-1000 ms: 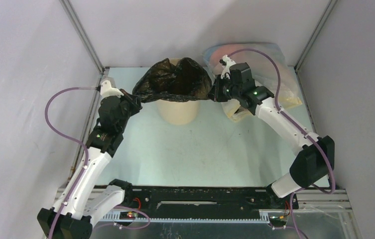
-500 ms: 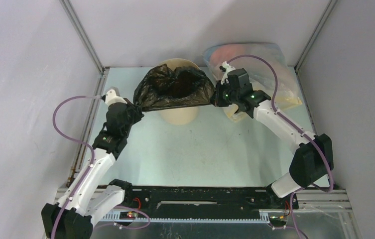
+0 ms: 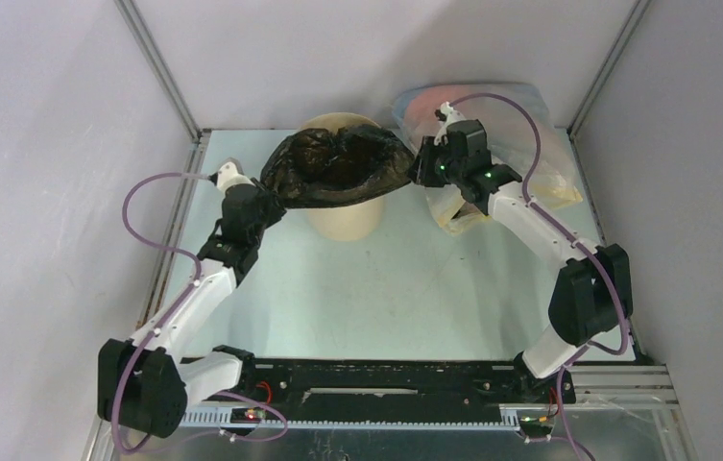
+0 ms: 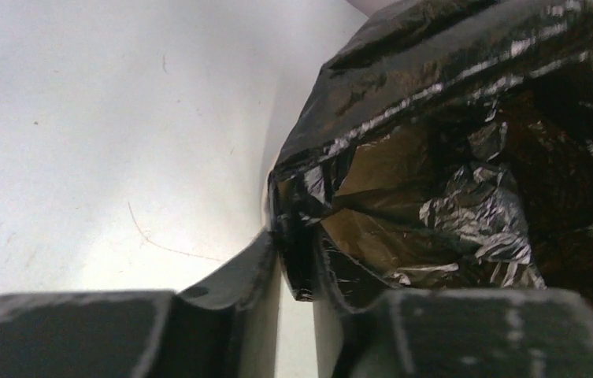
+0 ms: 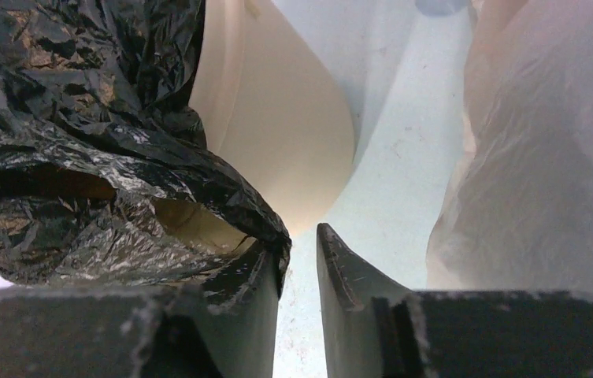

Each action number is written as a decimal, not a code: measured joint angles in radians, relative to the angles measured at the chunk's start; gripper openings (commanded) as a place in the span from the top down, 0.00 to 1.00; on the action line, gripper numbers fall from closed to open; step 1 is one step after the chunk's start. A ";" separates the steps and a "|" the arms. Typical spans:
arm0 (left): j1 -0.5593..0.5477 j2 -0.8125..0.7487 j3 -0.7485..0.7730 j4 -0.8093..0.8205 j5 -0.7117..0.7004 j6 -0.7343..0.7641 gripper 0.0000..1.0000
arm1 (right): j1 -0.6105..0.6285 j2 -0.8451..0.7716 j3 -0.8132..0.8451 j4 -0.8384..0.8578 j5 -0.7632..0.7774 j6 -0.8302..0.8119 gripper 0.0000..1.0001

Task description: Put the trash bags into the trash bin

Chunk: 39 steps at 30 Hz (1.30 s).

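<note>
The pale blue-green table (image 3: 386,288) is smooth and matte, with faint scuffs, and stretches bare on the near side of the trash bin (image 3: 343,221).

The left gripper (image 4: 294,264) sits just to the left of the bin, level with its rim. Its dark, blunt jaws stand a narrow gap apart. A crumpled corner of the trash bag (image 3: 338,168) is lodged between their tips, and pale table shows through the gap lower down.

The right gripper (image 5: 301,252) sits just to the right of the bin, also at rim height. Its jaws are apart with a clear strip of table between them. The bag's edge lies in the gap, against the inner side of one jaw.

The bin is a round bucket with smooth tan walls that taper slightly toward the base, and it stands upright on the table between the two grippers. The bag is thin, glossy black plastic, heavily crinkled, brownish where light passes through it. It lies spread over the bin's mouth, sagging into the opening and covering most of the rim. Only the far arc of the rim is exposed.

To the right of the bin and beyond it, behind the right gripper, a large translucent bag (image 3: 559,168) slumps against the far corner, whitish-yellow with pinkish contents showing through.
</note>
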 measured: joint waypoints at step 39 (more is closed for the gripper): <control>0.006 -0.013 0.342 -0.093 0.093 0.506 0.00 | 0.074 0.117 0.492 -0.199 -0.089 -0.475 0.37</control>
